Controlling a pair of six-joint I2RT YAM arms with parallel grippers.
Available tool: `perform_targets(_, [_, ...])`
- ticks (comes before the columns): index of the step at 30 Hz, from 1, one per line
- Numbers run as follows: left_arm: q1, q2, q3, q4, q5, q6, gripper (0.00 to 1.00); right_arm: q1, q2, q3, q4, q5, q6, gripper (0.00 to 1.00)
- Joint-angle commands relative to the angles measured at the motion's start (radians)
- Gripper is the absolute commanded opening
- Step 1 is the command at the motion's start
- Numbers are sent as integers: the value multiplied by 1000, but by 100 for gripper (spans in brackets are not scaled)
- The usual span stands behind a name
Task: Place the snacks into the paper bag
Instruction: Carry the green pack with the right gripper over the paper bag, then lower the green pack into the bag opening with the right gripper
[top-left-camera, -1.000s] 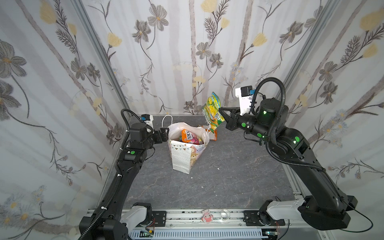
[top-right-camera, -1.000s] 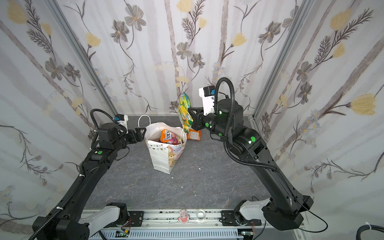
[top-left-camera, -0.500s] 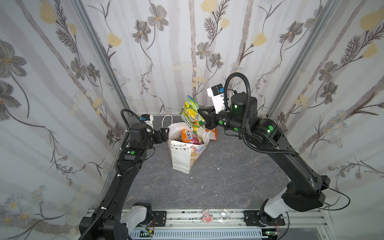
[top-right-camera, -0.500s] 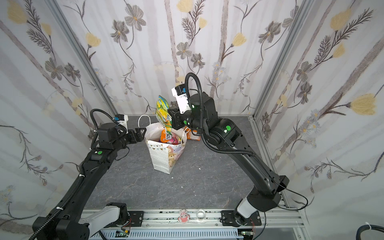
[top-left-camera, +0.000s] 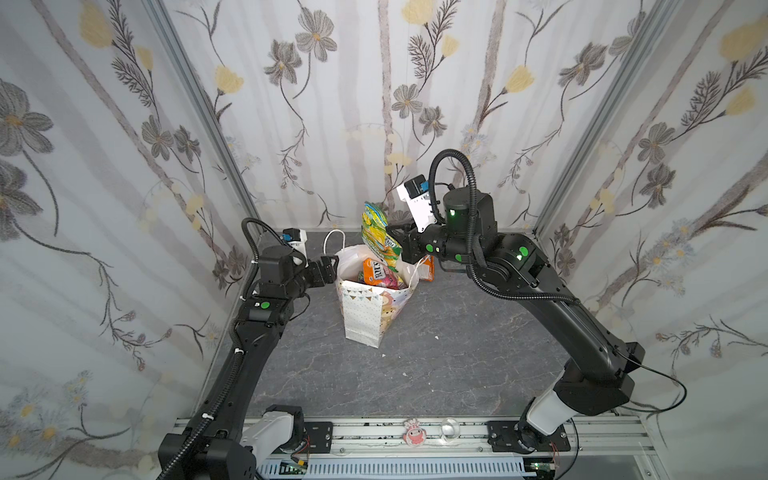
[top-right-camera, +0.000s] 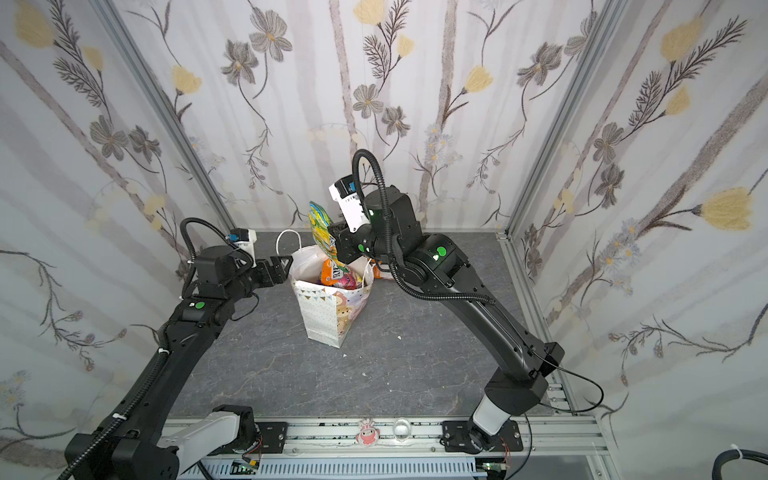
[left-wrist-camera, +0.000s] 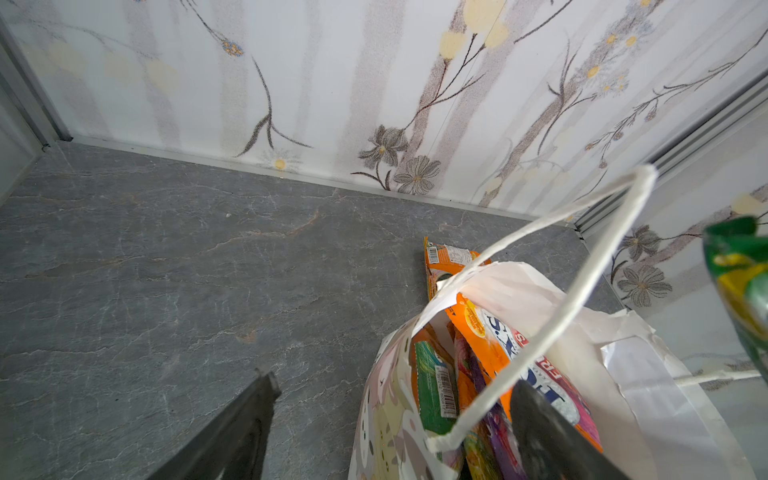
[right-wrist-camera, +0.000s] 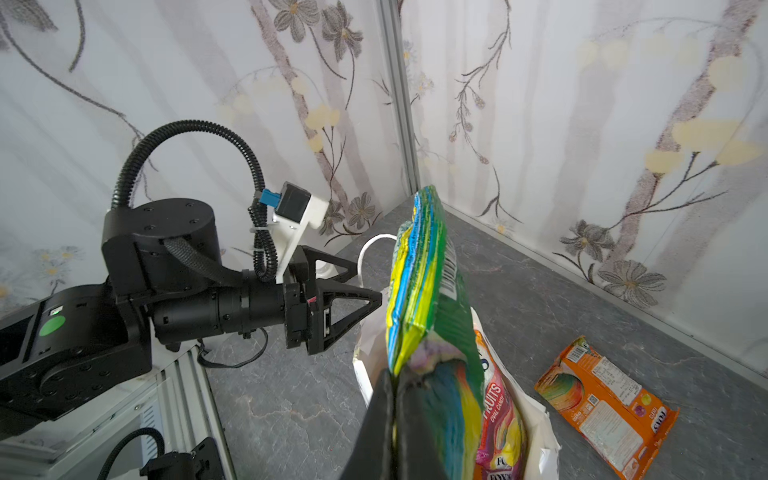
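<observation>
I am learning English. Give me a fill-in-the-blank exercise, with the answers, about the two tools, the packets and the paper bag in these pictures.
1. The right tool is shut on a green and yellow packet, while the left tool is ____.
2. The number of packets lying on the table outside the paper bag is ____.
3. That lying packet is ____ in colour.
Missing words: open; one; orange.

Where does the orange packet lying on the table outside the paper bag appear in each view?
In a top view: orange packet behind the paper bag, right of its mouth, partly hidden.
In a top view: same place.
Left wrist: beyond the bag's rim.
Right wrist: flat, fully visible.
Shared landmark: the paper bag.
</observation>
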Motion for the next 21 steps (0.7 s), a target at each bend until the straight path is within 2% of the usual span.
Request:
perform_targets(1, [2, -5, -3, 38, 5, -5, 88, -6, 20, 4, 11, -64, -60, 0])
perform_targets(3, [2, -7, -2, 38, 4, -4, 88, -21, 38, 4, 0, -51, -74, 0])
perform_targets(6, [2, -10, -2, 39, 3, -4, 88, -42, 66, 5, -7, -103, -88, 0])
perform_targets(7, [2, -11, -3, 39, 4, -4, 88, -73, 74, 5, -12, -113, -103, 0])
perform_targets(14, [3, -15, -5, 41, 4, -3, 89, -84, 106, 5, -69, -135, -245, 0])
perform_targets(21, [5, -15, -5, 42, 2, -2, 89, -86, 149, 6, -109, -253, -275, 0])
